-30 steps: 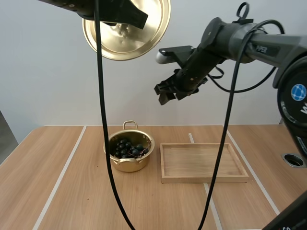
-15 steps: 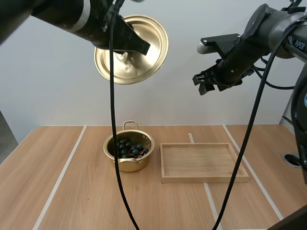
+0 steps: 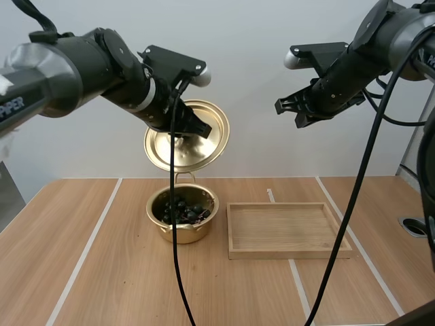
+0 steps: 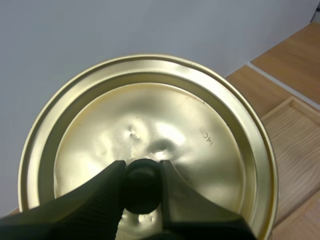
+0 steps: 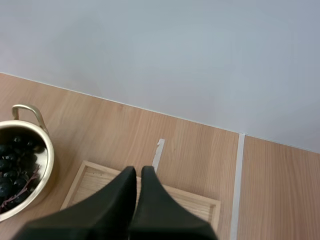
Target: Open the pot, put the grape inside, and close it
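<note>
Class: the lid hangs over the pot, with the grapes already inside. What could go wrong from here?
1. The left gripper pinches only the small knob of the lid, so the lid might swing or slip.
2. The lid is tilted over the pot and may land askew on the rim.
3. The grapes lie close under the rim and could prop it up.

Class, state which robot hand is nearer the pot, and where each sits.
Left. The left hand holds the lid just above the pot; the right hand hangs high over the tray.
</note>
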Controlling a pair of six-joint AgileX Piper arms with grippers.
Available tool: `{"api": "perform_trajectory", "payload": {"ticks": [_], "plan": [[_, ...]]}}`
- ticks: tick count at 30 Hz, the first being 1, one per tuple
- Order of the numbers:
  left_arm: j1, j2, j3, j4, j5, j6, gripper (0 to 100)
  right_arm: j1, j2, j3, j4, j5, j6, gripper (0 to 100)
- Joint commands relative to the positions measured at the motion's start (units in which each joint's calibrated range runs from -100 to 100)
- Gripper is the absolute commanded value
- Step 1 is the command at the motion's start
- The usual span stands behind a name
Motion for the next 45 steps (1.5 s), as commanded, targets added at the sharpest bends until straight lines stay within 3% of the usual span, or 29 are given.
{"api": "perform_trajectory", "payload": {"ticks": [1, 17, 37, 45], "plan": [[0.05, 2.4, 1.29, -0.25, -3.15, 0.37, 0, -0.19, -1.03, -0.39, 0.62, 0.34, 0.25, 0], [0.05, 15.88, 4.68, -0.16, -8.01, 1.84, 0, -0.19, -1.15, -0.39, 0.62, 0.34, 0.25, 0], [0.05, 23.38, 4.8, 2.69, -9.63, 1.2, 0, -0.19, -1.15, -0.39, 0.62, 0.34, 0.25, 0], [0.05, 25.58, 4.8, 9.3, -10.12, -2.87, 0, -0.19, -1.15, -0.39, 0.62, 0.34, 0.25, 0]]}}
